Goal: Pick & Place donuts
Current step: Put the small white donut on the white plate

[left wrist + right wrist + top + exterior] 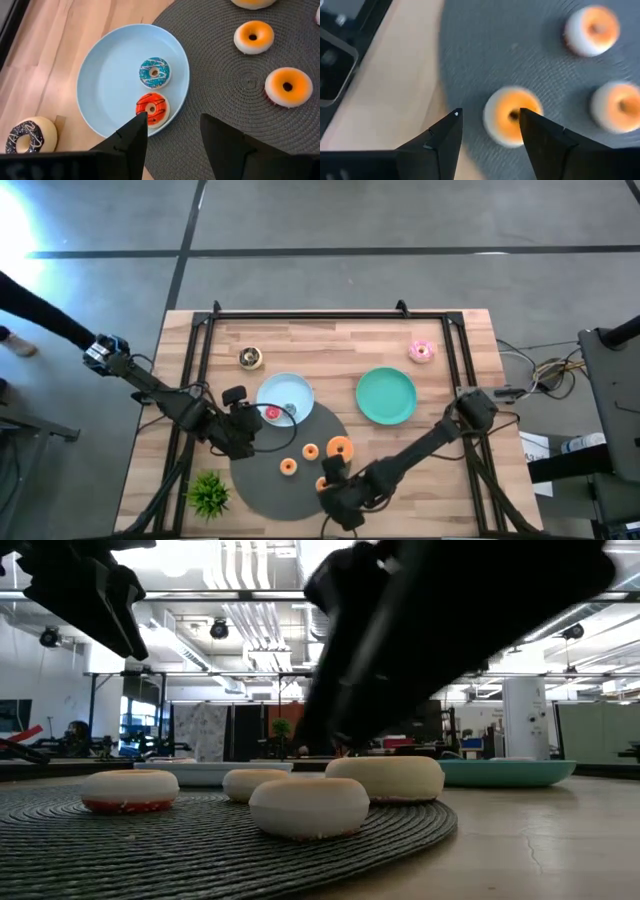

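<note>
Slipping off the rounded side is the main risk for the donut (512,122) nearest the mat's front edge: in the right wrist view it sits off-centre, partly under one finger, so closing now could pinch its rim and flick it across the mat (270,480) toward the surface's front edge. Three more orange donuts (340,447) lie near the mat's middle, close enough to be nudged. The right gripper (490,131) hovers over that front donut with jaws partly open, holding nothing. Two iced donuts, one red (152,109) and one blue (154,73), lie in the light blue plate (100,85); the left gripper (172,130) hangs over the plate's rim by the red one, jaws also partly open and empty, and could knock the plate if lowered.
</note>
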`<state>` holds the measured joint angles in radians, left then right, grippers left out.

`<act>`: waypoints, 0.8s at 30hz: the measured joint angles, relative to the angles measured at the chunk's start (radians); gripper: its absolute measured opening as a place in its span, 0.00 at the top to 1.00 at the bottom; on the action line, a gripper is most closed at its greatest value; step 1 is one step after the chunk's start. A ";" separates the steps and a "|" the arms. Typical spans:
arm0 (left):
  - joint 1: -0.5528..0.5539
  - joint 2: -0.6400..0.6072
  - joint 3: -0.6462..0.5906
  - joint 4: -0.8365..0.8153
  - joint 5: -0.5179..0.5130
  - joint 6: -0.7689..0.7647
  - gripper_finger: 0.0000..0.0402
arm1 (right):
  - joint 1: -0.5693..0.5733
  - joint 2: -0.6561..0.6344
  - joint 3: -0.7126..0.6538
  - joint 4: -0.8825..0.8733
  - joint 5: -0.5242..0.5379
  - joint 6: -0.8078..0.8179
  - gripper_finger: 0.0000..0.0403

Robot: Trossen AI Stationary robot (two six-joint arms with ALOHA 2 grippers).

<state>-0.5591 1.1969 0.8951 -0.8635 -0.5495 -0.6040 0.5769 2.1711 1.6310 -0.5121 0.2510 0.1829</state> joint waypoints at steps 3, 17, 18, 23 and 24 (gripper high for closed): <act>0.000 0.000 0.000 0.001 0.000 -0.005 0.61 | 0.002 0.018 0.010 0.003 0.045 0.015 0.57; 0.000 0.000 0.000 0.003 0.001 -0.007 0.61 | 0.006 0.069 0.000 0.027 0.041 0.127 0.75; 0.000 0.000 0.000 0.003 0.001 -0.007 0.61 | 0.003 0.068 0.000 0.027 0.041 0.144 0.77; 0.000 0.000 0.000 0.003 -0.010 -0.007 0.61 | -0.033 0.036 -0.005 0.020 0.034 0.278 0.92; 0.000 0.000 0.000 0.003 -0.015 -0.007 0.61 | -0.042 0.027 -0.006 0.021 0.035 0.306 0.95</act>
<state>-0.5587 1.1969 0.8951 -0.8600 -0.5642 -0.6109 0.5345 2.1979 1.6249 -0.4915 0.2861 0.4885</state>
